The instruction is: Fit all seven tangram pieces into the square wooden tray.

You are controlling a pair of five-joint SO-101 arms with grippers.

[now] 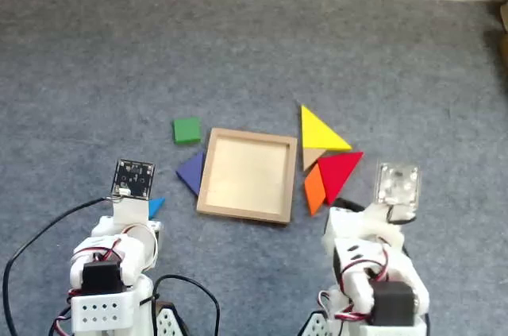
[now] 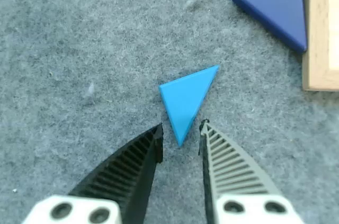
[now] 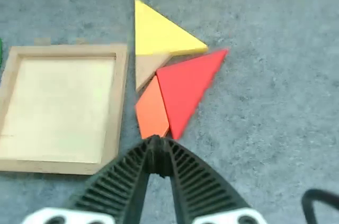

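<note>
Left gripper (image 2: 181,128) hangs spread, its tips flanking a corner of the light-blue triangle (image 2: 186,99) on the carpet (image 2: 79,49); right gripper (image 3: 159,152) is clenched on nothing, near the orange piece (image 3: 152,112). Square wooden tray (image 1: 242,214) is bare, all seven pieces outside it: nothing fitted yet.

The left arm (image 1: 131,209) hides most of the light-blue triangle (image 1: 156,206).

The tray (image 1: 242,213) has the square piece (image 1: 186,130) behind-left and a four-piece cluster (image 1: 332,169) right.

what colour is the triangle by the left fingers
The triangle is light blue, clearest in left wrist view.
</note>
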